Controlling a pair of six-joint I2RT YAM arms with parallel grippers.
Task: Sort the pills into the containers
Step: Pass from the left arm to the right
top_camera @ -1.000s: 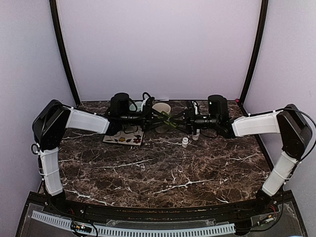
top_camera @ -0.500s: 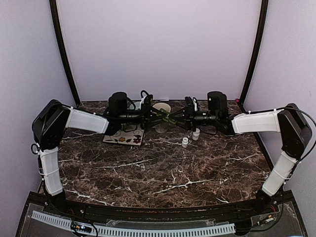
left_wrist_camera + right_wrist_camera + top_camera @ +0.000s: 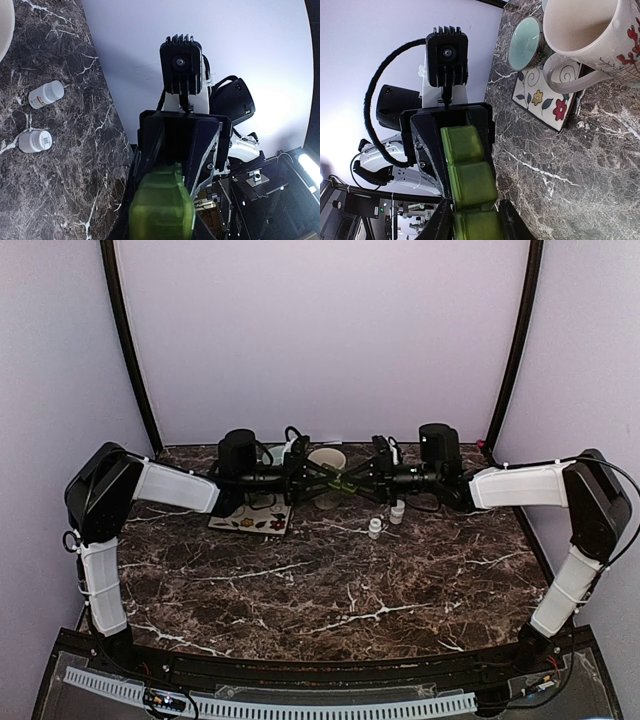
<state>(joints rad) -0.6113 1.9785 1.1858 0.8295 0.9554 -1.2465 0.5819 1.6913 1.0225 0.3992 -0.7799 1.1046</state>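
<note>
Dark marble table (image 3: pixel 330 590), lavender walls behind. At upper centre of the top view your left gripper (image 3: pixel 322 478) and right gripper (image 3: pixel 362 480) meet end to end, each clamped on one end of the green pill box (image 3: pixel 342 483), which hangs above the table between them, just in front of the mug (image 3: pixel 326 462). Two white bottles (image 3: pixel 375 528) (image 3: pixel 397 511) stand below and right of the box, close together. The mug sits beside a floral coaster (image 3: pixel 255 520). The right wrist view shows a small teal bowl (image 3: pixel 524 44) beside the mug.
</note>
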